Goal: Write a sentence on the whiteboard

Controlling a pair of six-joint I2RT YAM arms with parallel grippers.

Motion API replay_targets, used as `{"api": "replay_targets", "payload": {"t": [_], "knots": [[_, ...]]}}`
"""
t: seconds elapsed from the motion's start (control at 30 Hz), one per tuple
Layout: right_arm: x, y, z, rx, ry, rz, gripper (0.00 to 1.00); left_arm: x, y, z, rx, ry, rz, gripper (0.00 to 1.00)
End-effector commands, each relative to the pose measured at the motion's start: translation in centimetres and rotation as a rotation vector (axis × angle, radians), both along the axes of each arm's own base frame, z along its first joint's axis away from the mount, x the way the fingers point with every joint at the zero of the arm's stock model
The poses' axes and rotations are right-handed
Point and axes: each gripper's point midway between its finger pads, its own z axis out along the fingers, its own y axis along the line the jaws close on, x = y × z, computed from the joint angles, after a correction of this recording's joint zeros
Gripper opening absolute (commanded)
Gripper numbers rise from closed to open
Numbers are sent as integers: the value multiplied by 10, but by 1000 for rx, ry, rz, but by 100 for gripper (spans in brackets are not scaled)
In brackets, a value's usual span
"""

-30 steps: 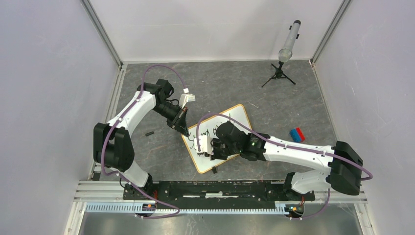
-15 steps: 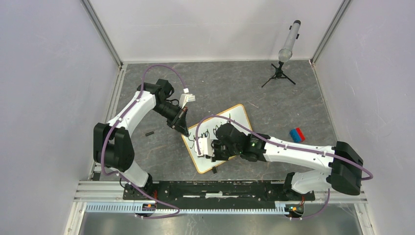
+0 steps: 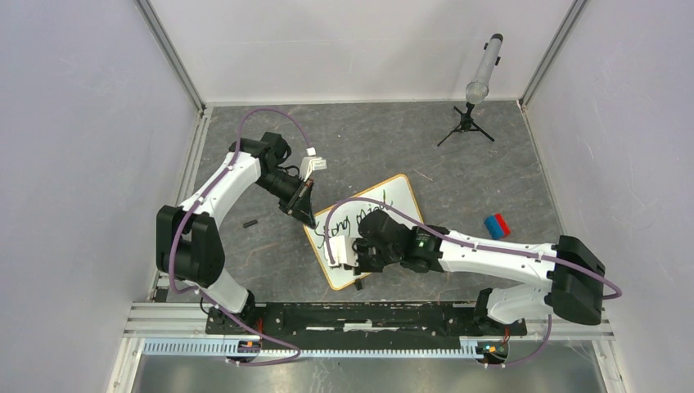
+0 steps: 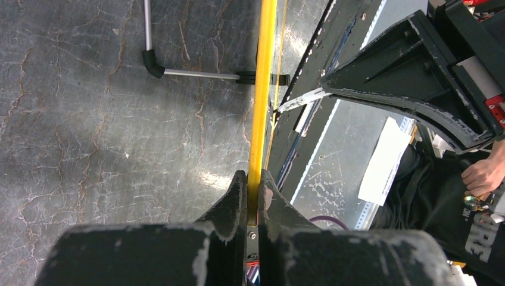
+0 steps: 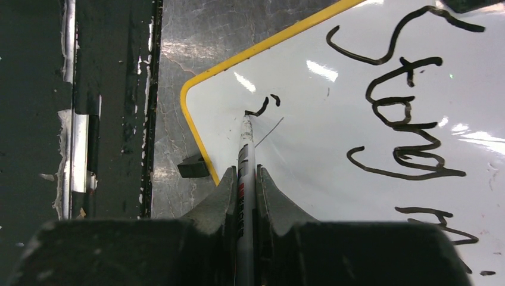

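The whiteboard (image 3: 394,199), white with a yellow-tan frame, lies slanted on the grey floor and bears black handwriting. My left gripper (image 3: 309,219) is shut on its left frame edge; the left wrist view shows the yellow edge (image 4: 262,89) pinched between the jaws of that gripper (image 4: 253,186). My right gripper (image 3: 349,257) hovers over the board's near end, shut on a grey marker (image 5: 244,156). The marker's tip touches the whiteboard (image 5: 333,143) close to its rounded corner, at a short fresh stroke (image 5: 260,108). A black foot (image 5: 192,168) sticks out from the frame there.
A blue and red block (image 3: 497,224) lies right of the board. A small tripod (image 3: 466,124) carrying a grey cylinder (image 3: 484,75) stands at the back right. A small black piece (image 3: 250,222) lies left of the board. White walls enclose the floor; a metal rail (image 3: 368,316) runs along the near edge.
My right gripper has moved only slightly with the marker, toward the board's near edge. The left arm and the board have not moved.
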Motion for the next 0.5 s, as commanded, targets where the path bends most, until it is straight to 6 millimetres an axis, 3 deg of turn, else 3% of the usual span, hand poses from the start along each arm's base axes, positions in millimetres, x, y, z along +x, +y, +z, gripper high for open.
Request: {"api": "replay_targets", "payload": {"t": [0.0, 0.27, 0.47], "knots": [[-2, 15, 10, 25, 0, 19, 0, 15, 2, 2, 22, -75, 5, 2], [-4, 25, 31, 79, 12, 39, 0, 13, 3, 1, 27, -77, 3, 2], [-3, 16, 44, 100, -14, 21, 0, 13, 3, 2, 22, -81, 1, 2]]}}
